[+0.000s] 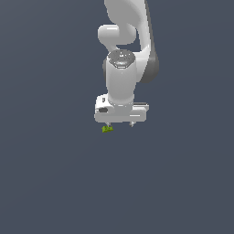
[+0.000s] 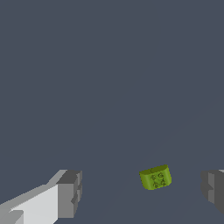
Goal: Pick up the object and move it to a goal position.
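Note:
The object is a tiny lime-green blocky piece [image 1: 107, 129] with a studded top. In the exterior view it shows just under the white gripper [image 1: 120, 124], by the finger on that view's left. In the wrist view the green piece [image 2: 155, 177] lies on the dark floor between the two grey fingertips, closer to one of them [image 2: 212, 188] than to the other [image 2: 69, 193]. The gripper [image 2: 141, 191] is open, with its jaws wide apart and nothing held. Neither fingertip touches the piece.
A flat dark grey-blue floor [image 1: 55, 183] fills both views. The white arm [image 1: 125, 41] rises above the gripper in the exterior view. No other objects show.

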Tool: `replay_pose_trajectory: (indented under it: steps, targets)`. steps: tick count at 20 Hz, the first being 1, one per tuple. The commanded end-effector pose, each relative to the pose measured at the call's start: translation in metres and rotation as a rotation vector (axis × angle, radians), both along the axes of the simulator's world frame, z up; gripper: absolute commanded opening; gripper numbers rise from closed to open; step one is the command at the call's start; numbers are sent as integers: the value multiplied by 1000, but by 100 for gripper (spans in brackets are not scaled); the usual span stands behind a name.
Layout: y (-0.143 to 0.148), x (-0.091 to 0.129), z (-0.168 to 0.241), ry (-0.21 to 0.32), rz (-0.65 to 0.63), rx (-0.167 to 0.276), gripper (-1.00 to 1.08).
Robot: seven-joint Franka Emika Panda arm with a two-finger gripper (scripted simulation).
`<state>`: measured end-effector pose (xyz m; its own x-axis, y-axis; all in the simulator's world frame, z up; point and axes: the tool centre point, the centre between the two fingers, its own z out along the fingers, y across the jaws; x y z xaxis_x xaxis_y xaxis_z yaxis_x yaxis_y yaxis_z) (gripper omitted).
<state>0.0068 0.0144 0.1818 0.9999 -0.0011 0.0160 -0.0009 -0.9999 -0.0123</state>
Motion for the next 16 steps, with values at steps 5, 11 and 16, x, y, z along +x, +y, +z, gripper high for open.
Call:
replay_pose_trajectory:
  steps: [5,11,16]
  targets:
    - [-10,-3,0,7,-3,-4,100]
    - [-25,-7,3,18,5,-12,100]
    - [-24,-7,1,17,-6,-10,100]
